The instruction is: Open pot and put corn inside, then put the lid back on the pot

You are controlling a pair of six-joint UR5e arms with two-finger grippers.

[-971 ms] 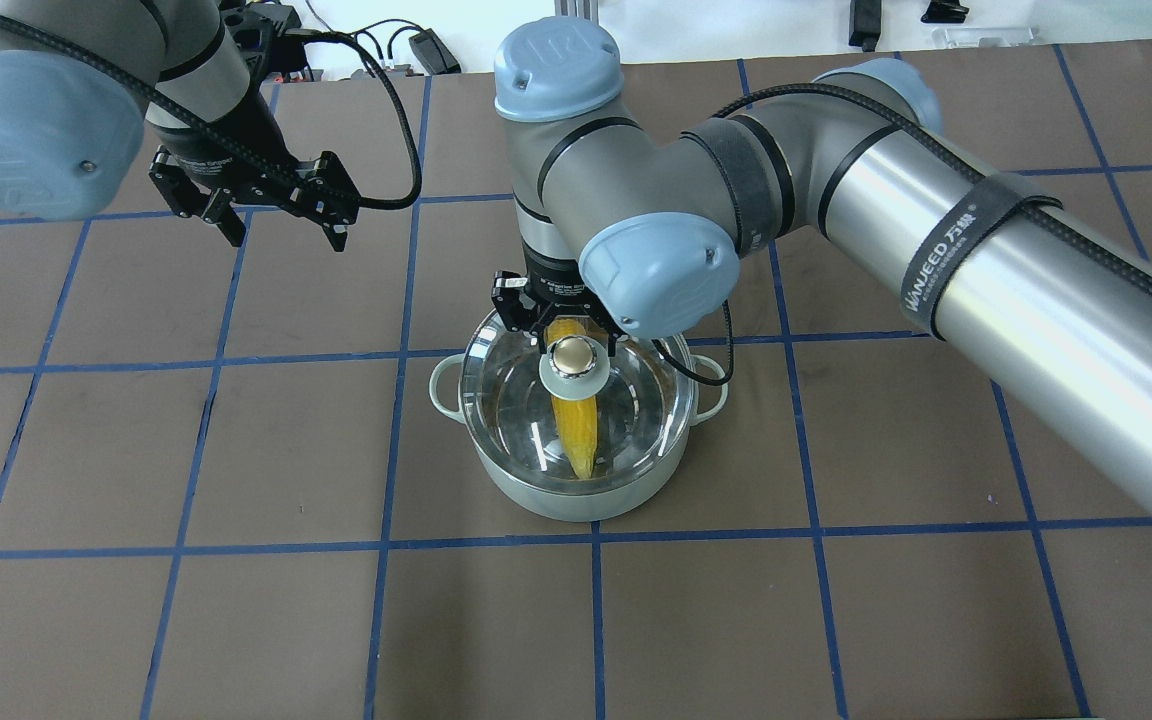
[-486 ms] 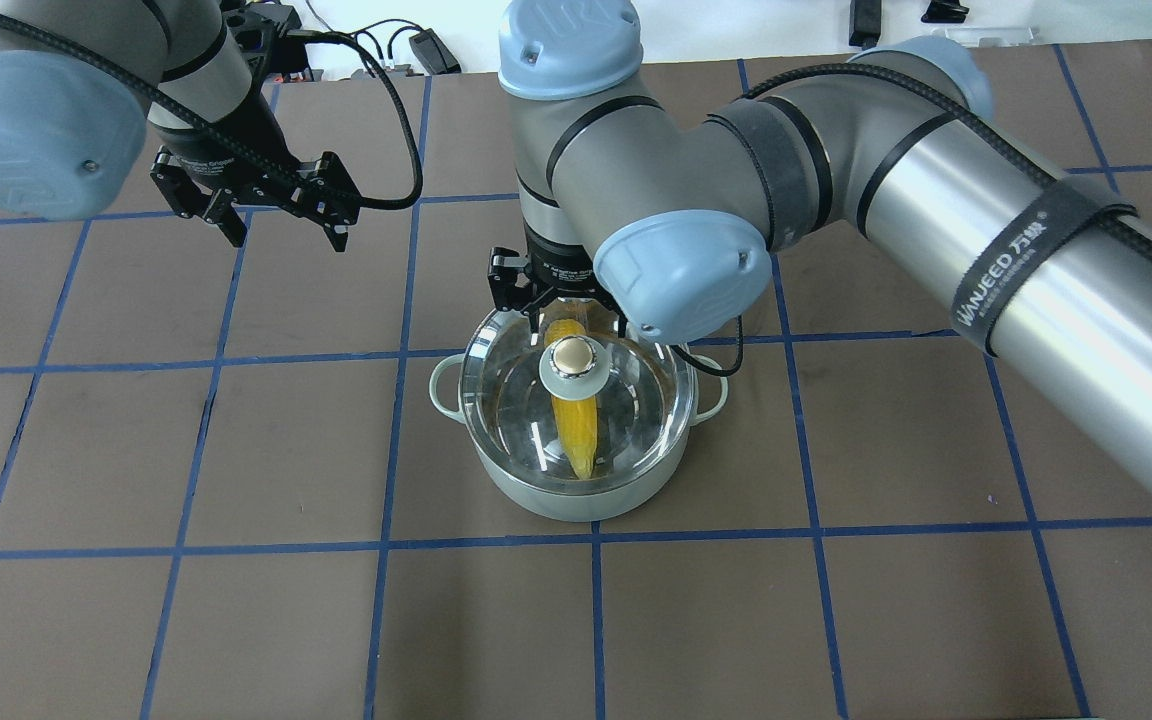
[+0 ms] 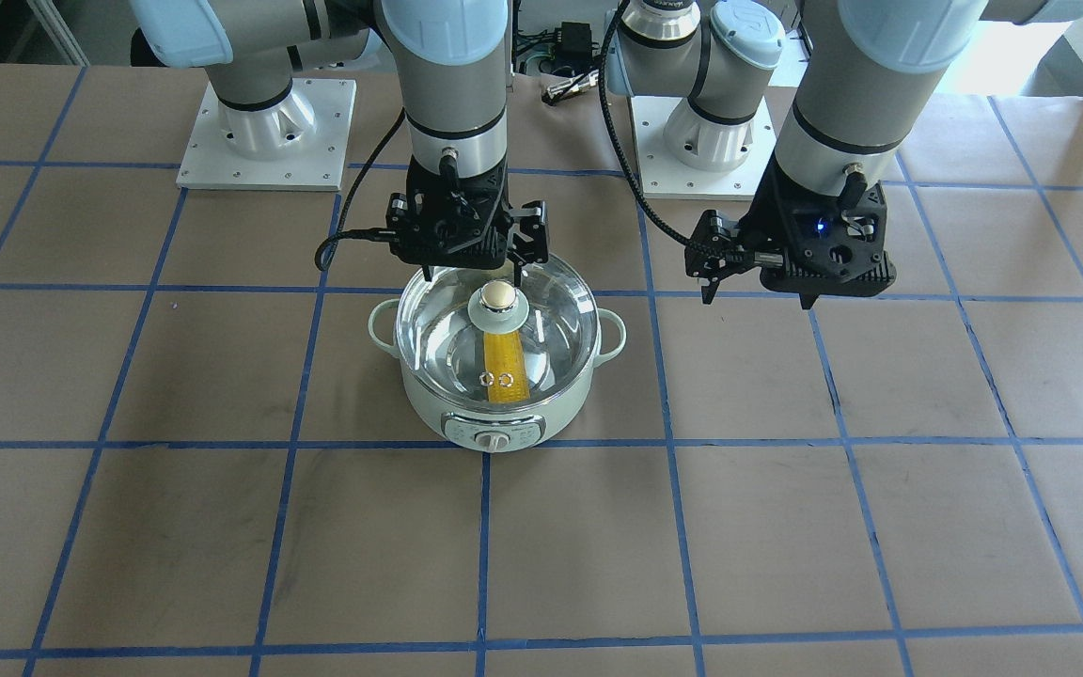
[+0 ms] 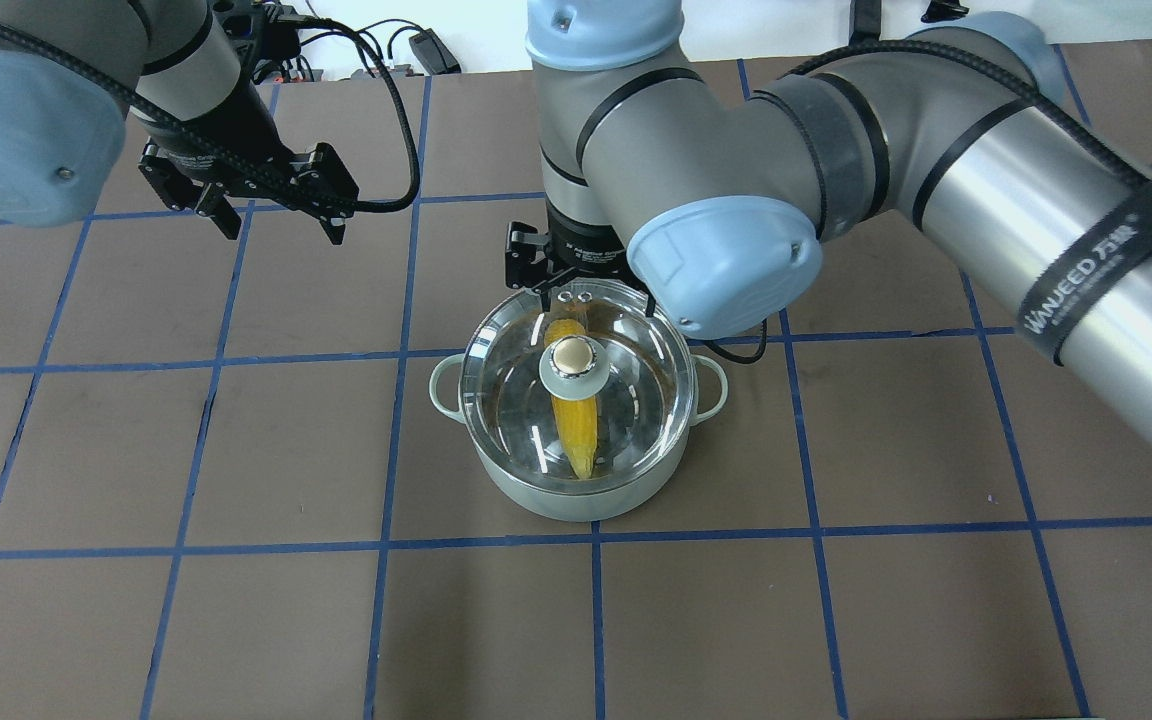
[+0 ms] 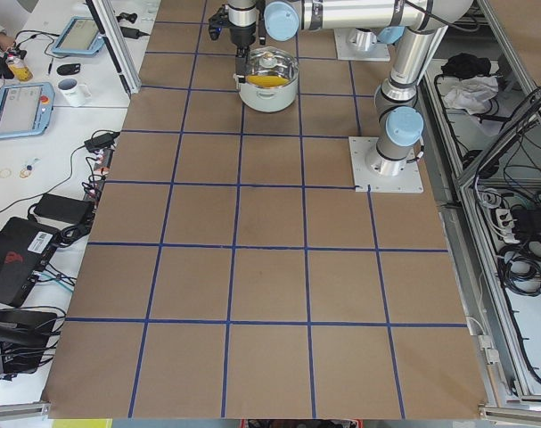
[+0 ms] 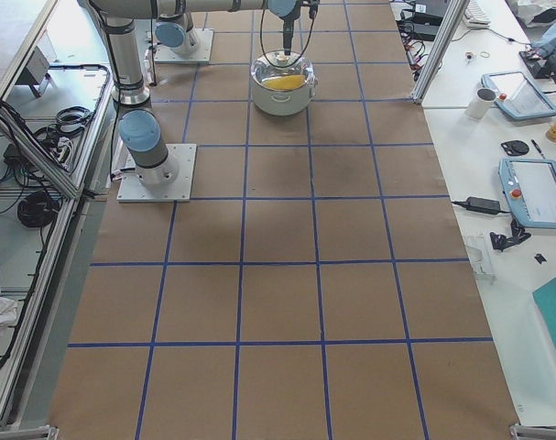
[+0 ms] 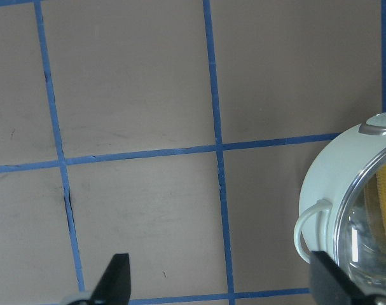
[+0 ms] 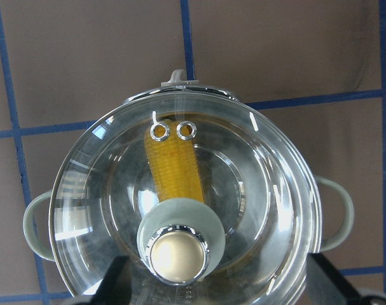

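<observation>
The pale green pot (image 4: 576,500) stands mid-table with the clear glass lid (image 4: 636,400) seated on it. The yellow corn (image 4: 578,425) lies inside, under the lid's knob (image 4: 573,360). My right gripper (image 4: 594,300) is open and empty, raised over the lid's far edge, clear of the knob. In the right wrist view the lid (image 8: 256,190), knob (image 8: 179,251) and corn (image 8: 177,168) lie below the spread fingers. My left gripper (image 4: 284,235) is open and empty, hanging above the table left of the pot; its wrist view catches the pot's side (image 7: 326,184).
The brown table mat (image 4: 236,450) carries a blue tape grid. The arms' base plates (image 3: 264,141) sit at the robot's side of the table. The right arm's elbow (image 4: 726,260) hangs over the pot's far right. Side benches hold tablets (image 6: 534,192) and cables.
My right gripper has lifted from the knob. The lid stays on the pot. The left gripper drifted slightly back.
</observation>
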